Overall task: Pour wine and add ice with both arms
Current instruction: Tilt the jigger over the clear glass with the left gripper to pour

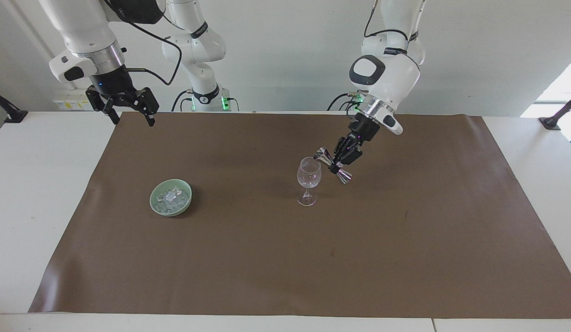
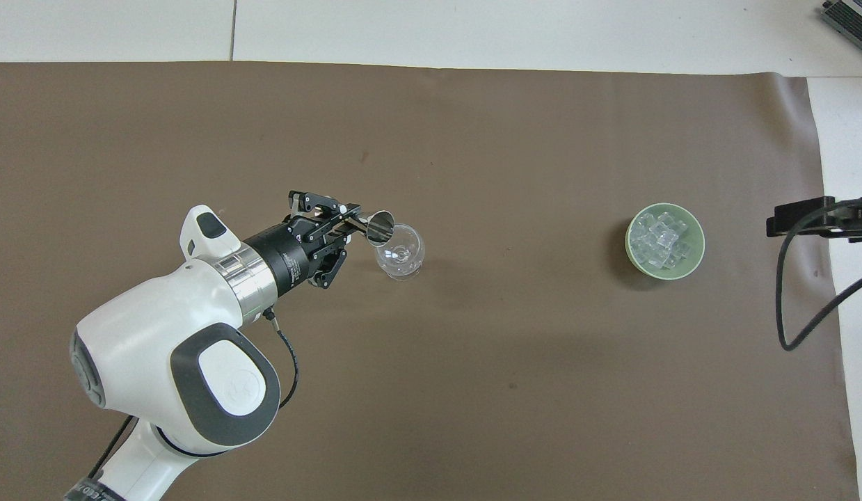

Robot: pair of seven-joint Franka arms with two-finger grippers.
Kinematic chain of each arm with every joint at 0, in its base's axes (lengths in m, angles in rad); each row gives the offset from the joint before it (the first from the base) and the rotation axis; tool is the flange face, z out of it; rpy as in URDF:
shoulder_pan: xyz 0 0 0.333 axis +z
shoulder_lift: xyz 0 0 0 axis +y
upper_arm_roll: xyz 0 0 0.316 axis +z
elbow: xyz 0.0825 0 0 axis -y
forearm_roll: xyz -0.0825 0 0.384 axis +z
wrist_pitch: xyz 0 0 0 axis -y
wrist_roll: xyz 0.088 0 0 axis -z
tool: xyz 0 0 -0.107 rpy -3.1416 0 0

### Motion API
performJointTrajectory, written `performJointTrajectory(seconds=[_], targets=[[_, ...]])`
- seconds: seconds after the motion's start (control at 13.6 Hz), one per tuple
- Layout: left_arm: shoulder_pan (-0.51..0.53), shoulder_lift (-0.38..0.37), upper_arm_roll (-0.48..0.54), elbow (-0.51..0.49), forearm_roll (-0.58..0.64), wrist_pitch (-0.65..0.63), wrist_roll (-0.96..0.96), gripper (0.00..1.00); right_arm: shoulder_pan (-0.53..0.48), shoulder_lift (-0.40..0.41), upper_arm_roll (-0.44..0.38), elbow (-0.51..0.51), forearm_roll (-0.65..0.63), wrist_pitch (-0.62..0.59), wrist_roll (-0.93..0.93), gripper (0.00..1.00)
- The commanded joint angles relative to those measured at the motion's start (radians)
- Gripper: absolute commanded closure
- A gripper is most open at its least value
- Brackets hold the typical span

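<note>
Tipping the steel jigger (image 1: 333,162), pinched in my left gripper (image 1: 339,161), over the wine glass (image 1: 309,180) at frame centre, I judge pouring underway; next my spread right gripper (image 1: 126,110) must fetch ice (image 1: 171,198) from the green bowl (image 1: 155,206), lower left.

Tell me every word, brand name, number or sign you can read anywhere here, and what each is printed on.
None can be read for certain.
Left end effector: white lettering on its black body, too small to read.
Left arm: black band with pale lettering, too blurred to read.
Left arm: faint round emblem on the joint cap, not legible.
Right arm: black band with pale marks, not legible.
Wine glass, green bowl, brown mat: no text seen.
</note>
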Motion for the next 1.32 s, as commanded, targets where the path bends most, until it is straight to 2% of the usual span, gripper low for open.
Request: performJointTrajectory(seconds=[0.0, 1.25], targets=[[-0.037, 0.004, 0.015, -0.013, 0.034, 0.055, 0.012, 1.00, -0.001, -0.018, 0.001, -0.015, 0.014, -0.013, -0.025, 0.00], [-0.045, 0.015, 0.015, -0.010, 0.092, 0.101, 0.239, 1.00, -0.002, -0.018, 0.001, -0.015, 0.014, -0.014, -0.025, 0.00]])
